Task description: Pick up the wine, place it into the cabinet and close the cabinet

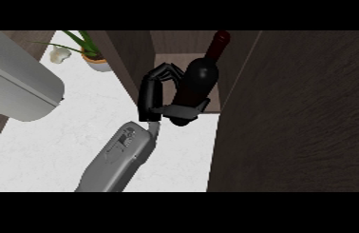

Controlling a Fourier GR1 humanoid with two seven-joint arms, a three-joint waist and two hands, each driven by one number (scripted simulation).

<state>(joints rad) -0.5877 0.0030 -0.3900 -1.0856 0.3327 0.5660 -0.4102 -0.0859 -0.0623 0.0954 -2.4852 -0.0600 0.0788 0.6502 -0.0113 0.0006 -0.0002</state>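
Wine: dark glass bottle with a deep red capsule on its neck (202, 80), standing at the mouth of the dark brown wooden cabinet (133, 51), base down, neck pointing up.
Long axis: runs upright in the head view, leaning slightly right toward the top; it lines up with the cabinet opening.
Holding hand: black hand (155, 96) on a grey forearm (119, 156) that rises from the lower edge, left of centre. Which arm it is cannot be settled, since only one shows; by position I take it for the left.
Fingers: curled round the bottle's left flank, thumb wrapped across the lower body near the base. Bottle is gripped.
Bottle versus fingers: bottle lies to the right of the palm, touching it; the neck is well clear of the fingers, above them.
Other hand: not in view.
Cabinet door: broad dark wood panel (288, 113) filling the right side, swung open, its edge just beside the bottle's right flank.
Placement: bottle looks partly inside the opening; whether its base rests on the shelf I cannot tell.
Next move, as judged: push farther in with the bottle kept upright, release leftward, then swing the door shut.
Risk: door edge close on the right.
Surroundings: white speckled counter (70, 146); small potted plant (91, 53) far left; grey rounded appliance (24, 92) at the left edge.
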